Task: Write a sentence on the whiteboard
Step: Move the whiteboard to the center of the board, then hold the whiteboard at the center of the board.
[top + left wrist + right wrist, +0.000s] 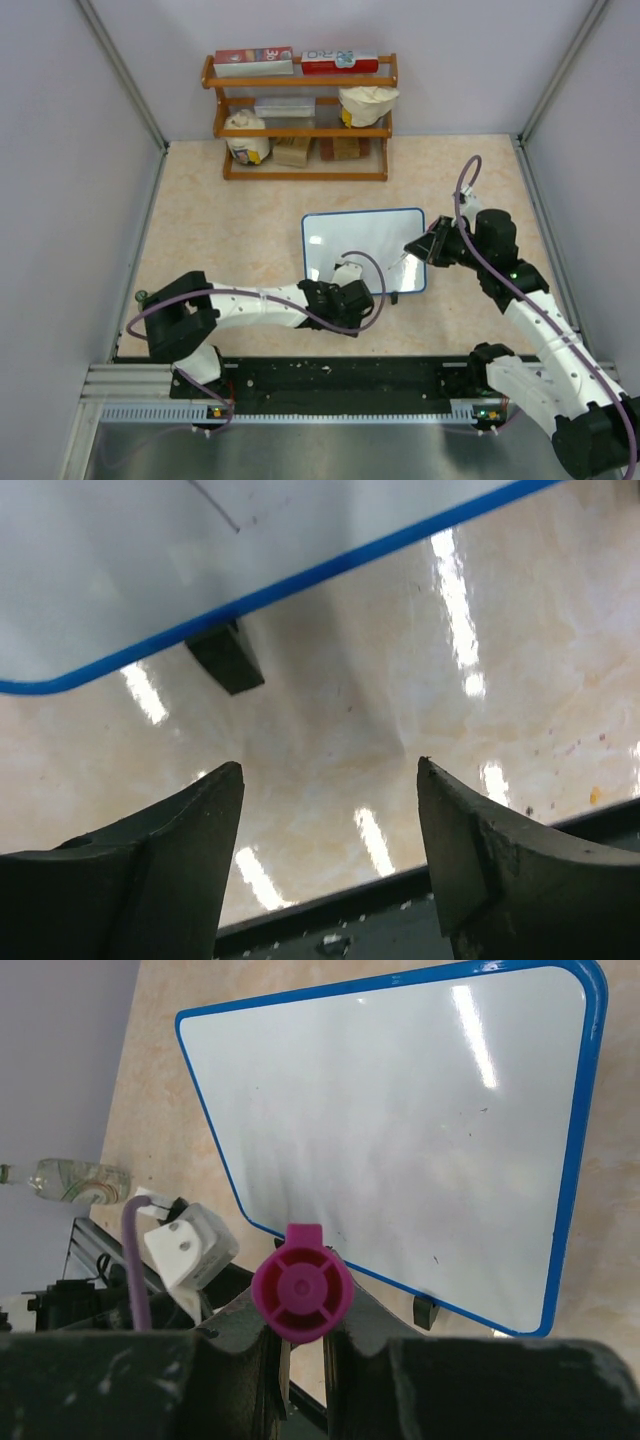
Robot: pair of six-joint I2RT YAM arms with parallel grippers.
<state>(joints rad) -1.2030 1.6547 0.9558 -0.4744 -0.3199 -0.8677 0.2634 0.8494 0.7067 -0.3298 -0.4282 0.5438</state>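
Note:
The whiteboard [360,240] lies in the middle of the table, white with a blue frame, with only faint specks on it. It fills much of the right wrist view [400,1130], and its near edge with a black foot [227,658] crosses the top of the left wrist view. My right gripper [425,250] is over the board's right edge, shut on a magenta-capped marker [302,1290], seen cap end on. My left gripper [330,770] is open and empty, low over the table just off the board's near edge [375,300].
A wooden shelf [300,120] with boxes and bags stands at the back wall. A clear bottle [75,1178] stands at the left in the right wrist view. A black rail [340,375] runs along the near edge. Grey walls close both sides.

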